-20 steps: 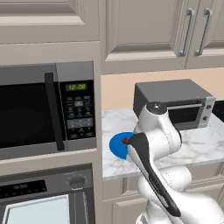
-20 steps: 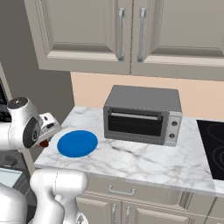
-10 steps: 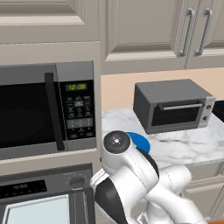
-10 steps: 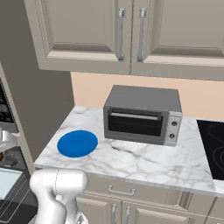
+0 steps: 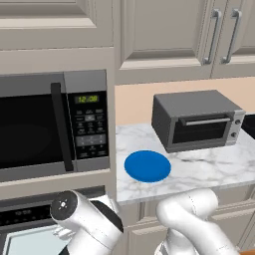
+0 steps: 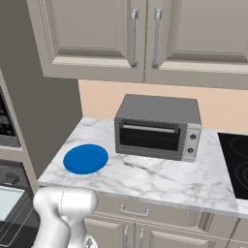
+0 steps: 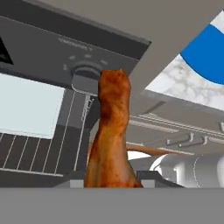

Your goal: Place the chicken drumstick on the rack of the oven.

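The chicken drumstick [image 7: 111,135] stands brown-orange between my gripper's [image 7: 111,178] dark fingertips [image 7: 151,176], thick end low, thin bone end pointing at the oven. The gripper is shut on it. Just beyond the bone end is the oven's round knob [image 7: 85,81] on the dark display strip, with a pale tray beside it and dark wire rack bars [image 7: 39,153] below. In the left base view the oven [image 5: 30,234] sits under the microwave, and my arm's wrist [image 5: 64,206] hangs low in front of it. The pale tray [image 6: 7,201] also shows at the right base view's left edge.
A blue plate [image 5: 147,166] [image 6: 85,158] lies bare on the marble counter [image 6: 145,179]. A grey toaster oven [image 5: 196,119] [image 6: 157,127] stands behind it. The black-doored microwave [image 5: 50,124] is built in above the oven. Cabinets hang overhead, and a black cooktop [image 6: 235,160] lies at far right.
My arm has swung from above the blue plate down and to the left, in front of the oven, carrying the drumstick. The plate is now uncovered.
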You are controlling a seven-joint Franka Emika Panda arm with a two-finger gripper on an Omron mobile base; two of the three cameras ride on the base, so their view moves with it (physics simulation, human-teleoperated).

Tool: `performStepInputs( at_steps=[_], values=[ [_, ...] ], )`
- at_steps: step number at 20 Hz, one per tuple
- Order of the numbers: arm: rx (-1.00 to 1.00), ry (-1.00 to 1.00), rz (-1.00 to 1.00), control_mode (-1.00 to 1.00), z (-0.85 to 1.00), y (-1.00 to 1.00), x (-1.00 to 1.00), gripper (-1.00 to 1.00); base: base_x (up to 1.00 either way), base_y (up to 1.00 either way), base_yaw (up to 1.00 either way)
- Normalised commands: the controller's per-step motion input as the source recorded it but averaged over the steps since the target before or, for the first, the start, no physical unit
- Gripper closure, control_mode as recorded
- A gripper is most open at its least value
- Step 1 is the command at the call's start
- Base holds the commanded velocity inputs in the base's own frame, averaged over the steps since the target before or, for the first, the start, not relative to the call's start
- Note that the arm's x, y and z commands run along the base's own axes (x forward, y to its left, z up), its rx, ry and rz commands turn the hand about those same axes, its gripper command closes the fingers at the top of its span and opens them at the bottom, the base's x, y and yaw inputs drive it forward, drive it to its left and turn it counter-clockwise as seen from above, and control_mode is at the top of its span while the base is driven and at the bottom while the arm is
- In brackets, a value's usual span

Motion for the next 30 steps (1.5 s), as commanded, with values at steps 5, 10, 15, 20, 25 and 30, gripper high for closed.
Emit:
performStepInputs(
  at_steps=[5,10,15,20,25,30],
  values=[
    [0.00,0.00,-0.20,-1.00,-0.78,1.00,0.17,1.00,0.00,0.00,0.00],
    [-0.03,0.00,-0.06,-1.00,-0.98,1.00,0.54,1.00,0.00,0.00,0.00],
    [-0.07,0.00,0.00,-1.00,-0.97,0.76,0.38,1.00,0.00,0.00,0.00],
    [-0.01,0.00,0.10,-1.00,-0.70,0.15,0.44,1.00,0.00,0.00,0.00],
    [-0.08,0.00,0.09,-1.00,-0.79,0.37,0.17,1.00,0.00,0.00,0.00],
    [-0.02,0.00,0.03,-1.00,-0.42,0.05,0.08,1.00,0.00,0.00,0.00]
  ],
)
